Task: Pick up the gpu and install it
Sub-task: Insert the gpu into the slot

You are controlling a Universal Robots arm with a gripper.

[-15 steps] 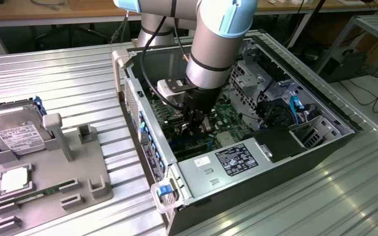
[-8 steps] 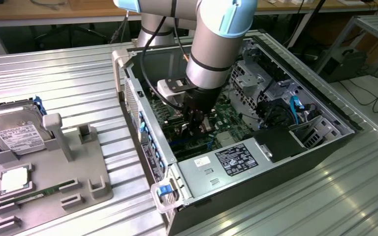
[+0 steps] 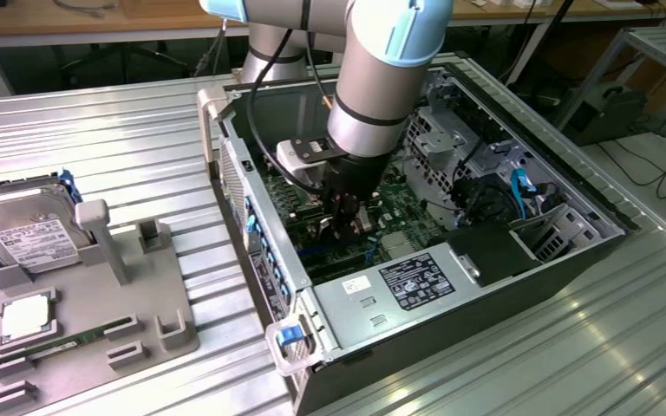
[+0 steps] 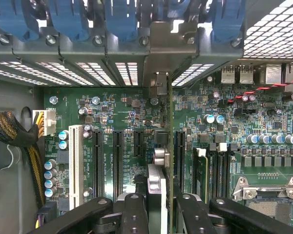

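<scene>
My gripper [image 3: 350, 217] reaches down inside the open computer case [image 3: 426, 290], over the green motherboard [image 4: 112, 112]. In the wrist view its black fingers [image 4: 134, 209] stand on either side of the gpu [image 4: 157, 180], which is seen edge-on as a thin upright card. The gripper [image 4: 162, 204] is shut on it. The card's silver end bracket [image 4: 158, 83] lies close to the case's rear slot openings. The card hangs just above the row of black expansion slots [image 4: 118, 156]; whether it touches one I cannot tell.
Blue slot latches [image 4: 71, 19] line the case's rear wall, and a braided cable bundle [image 4: 12, 131] lies at one side. On the exterior view's left, a grey fixture [image 3: 136, 295] holds a hard drive [image 3: 27, 230], a processor [image 3: 27, 316] and a RAM stick [image 3: 67, 340].
</scene>
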